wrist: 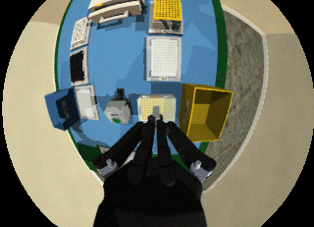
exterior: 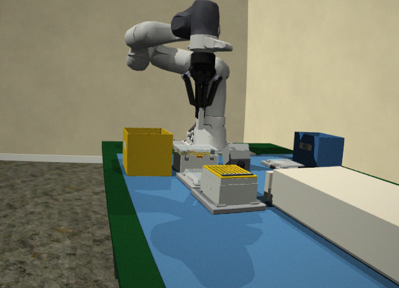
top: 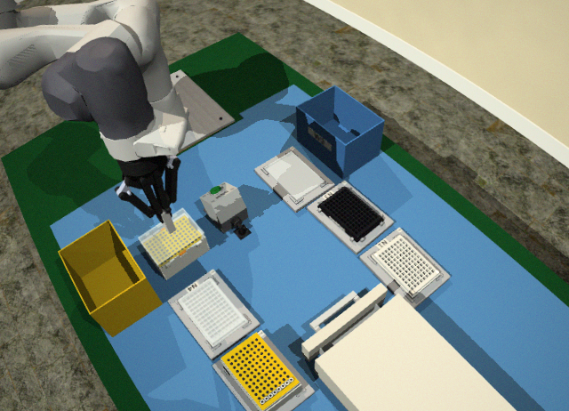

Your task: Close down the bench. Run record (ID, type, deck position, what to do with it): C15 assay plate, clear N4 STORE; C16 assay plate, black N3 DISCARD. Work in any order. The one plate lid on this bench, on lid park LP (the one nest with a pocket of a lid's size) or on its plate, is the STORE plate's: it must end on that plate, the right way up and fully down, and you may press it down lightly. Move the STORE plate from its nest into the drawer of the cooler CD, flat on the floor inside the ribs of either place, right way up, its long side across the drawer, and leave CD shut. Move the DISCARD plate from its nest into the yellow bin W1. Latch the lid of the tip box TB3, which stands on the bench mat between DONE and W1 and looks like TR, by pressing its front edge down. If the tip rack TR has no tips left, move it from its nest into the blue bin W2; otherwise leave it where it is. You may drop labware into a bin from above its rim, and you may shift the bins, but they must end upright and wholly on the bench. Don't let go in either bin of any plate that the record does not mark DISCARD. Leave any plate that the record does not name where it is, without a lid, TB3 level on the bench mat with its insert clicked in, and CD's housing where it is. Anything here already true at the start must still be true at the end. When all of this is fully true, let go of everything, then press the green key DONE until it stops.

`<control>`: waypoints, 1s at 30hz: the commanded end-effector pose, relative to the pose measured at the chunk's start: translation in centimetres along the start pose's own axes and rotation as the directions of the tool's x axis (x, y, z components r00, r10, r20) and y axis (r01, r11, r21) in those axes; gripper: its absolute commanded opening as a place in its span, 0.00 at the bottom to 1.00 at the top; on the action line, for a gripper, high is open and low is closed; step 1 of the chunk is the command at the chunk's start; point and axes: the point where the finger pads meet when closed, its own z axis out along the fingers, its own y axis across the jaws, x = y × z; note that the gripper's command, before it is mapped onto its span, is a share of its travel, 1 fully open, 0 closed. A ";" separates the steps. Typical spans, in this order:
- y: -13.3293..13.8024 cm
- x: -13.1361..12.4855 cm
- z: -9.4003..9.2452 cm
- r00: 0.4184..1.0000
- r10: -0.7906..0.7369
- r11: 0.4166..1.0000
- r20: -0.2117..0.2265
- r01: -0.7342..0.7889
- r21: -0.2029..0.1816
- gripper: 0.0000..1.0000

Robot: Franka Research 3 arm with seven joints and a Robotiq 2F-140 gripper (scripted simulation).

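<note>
My gripper (top: 168, 223) is shut and empty, its fingertips well above the tip box TB3 (top: 173, 246), as the side view shows (exterior: 200, 117). TB3 has a clear lid over yellow tips and stands between the yellow bin W1 (top: 108, 275) and the DONE key box (top: 223, 205). The clear plate (top: 211, 310) sits in nest N4. The black plate (top: 350, 213) sits in its nest. The lid (top: 293, 175) lies on the lid park. The tip rack TR (top: 260, 370) has a yellow top with one row of tips. The cooler CD (top: 404, 356) has its drawer front (top: 344, 319) a little out.
The blue bin W2 (top: 339, 128) stands at the back. A white plate (top: 404, 264) sits in a nest near the cooler. A grey base plate (top: 199, 108) lies behind the arm.
</note>
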 end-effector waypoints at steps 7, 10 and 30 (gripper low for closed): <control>-0.1 -0.2 -0.2 1.000 -0.006 1.000 0.003 0.006 0.002 0.00; -0.1 -0.2 -0.8 1.000 -0.006 1.000 0.003 0.006 0.002 0.00; -0.1 -0.1 -4.4 1.000 -0.006 1.000 0.003 0.006 0.002 0.00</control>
